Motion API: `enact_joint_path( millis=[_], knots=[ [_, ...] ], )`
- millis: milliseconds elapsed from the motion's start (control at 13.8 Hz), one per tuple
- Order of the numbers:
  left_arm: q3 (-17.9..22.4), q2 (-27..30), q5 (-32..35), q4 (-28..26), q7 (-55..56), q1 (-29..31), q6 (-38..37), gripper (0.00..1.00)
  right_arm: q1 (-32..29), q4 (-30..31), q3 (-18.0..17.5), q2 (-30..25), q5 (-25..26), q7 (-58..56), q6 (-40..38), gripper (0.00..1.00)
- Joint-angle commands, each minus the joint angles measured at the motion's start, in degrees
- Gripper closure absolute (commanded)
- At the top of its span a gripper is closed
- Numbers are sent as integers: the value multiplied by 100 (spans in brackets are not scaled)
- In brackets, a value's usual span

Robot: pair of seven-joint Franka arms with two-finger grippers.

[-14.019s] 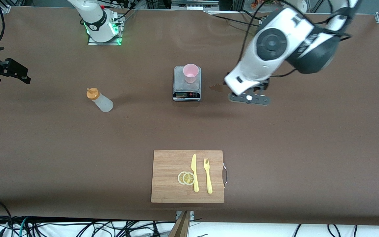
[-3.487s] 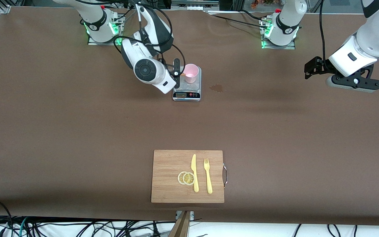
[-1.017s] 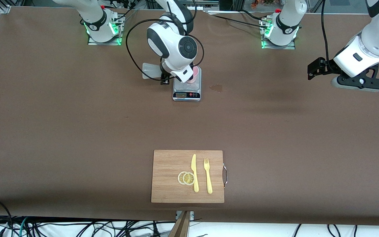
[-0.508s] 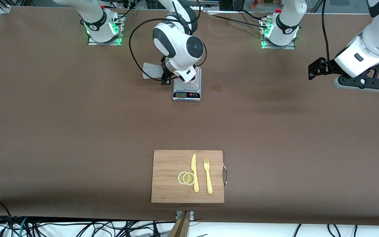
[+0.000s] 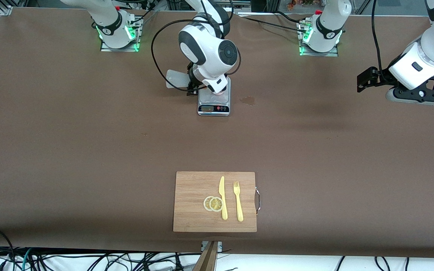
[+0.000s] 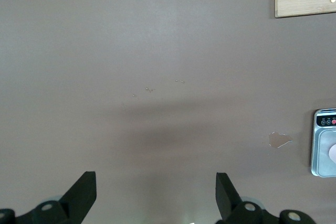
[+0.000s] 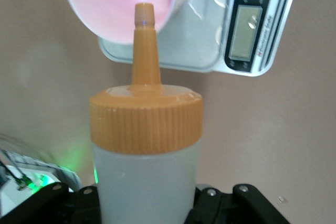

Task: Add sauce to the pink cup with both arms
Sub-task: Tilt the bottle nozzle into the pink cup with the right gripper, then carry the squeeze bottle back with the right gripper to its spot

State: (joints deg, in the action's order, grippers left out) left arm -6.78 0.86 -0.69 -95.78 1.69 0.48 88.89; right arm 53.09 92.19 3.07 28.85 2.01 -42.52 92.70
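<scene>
Sauce bottle [image 5: 174,79]: front view – held tipped near flat in the right gripper [image 5: 191,87], over the table just beside the scale [image 5: 214,101]; its pale base stuck out toward the right arm's end of the table, cap end hidden under the wrist.
Pink cup [image 5: 221,89]: front view – on the scale platform, mostly covered by the right arm's wrist; only a pink sliver showed.
Left gripper [image 5: 365,79]: front view – up over bare table at the left arm's end, well apart from scale and cup; arm had drawn back.
Other items: front view – cutting board [image 5: 194,188] with knife [image 5: 222,197], fork [image 5: 238,201], lemon slices [image 5: 213,203], much nearer the camera than the scale.
Left wrist view: fingers [image 6: 81,195] spread wide, nothing between; scale edge [image 6: 321,148] visible off to one side.
Right wrist view: jaws clamped on the bottle body [image 7: 144,187]; orange cap [image 7: 145,119] and nozzle pointed along the bottle's long axis straight at the cup mouth [image 7: 113,3], tip over the rim.
Key relation: nozzle axis lined up w/ cup opening; right arm was the nearer arm by far. Judged next: squeeze or tip more.
</scene>
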Motion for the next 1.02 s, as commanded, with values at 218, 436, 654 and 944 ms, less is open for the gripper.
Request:
enact_joint_path(
  millis=[218,436,654,944],
  knots=[
    [-8,-42,-115,147,-11,31,-118,0,-913,115,1,-582,-1411,-1097,72,93],
    [-43,-42,-115,147,6,31,-118,0,-1677,265,1,-741,-2027,-2072,90,93],
    [-34,-42,-115,147,-2,31,-118,0,-2345,291,1,-741,-2809,-3004,90,93],
    [-52,-42,-115,147,15,31,-118,0,-3286,554,124,-723,-3951,-4769,2,93]
  ],
)
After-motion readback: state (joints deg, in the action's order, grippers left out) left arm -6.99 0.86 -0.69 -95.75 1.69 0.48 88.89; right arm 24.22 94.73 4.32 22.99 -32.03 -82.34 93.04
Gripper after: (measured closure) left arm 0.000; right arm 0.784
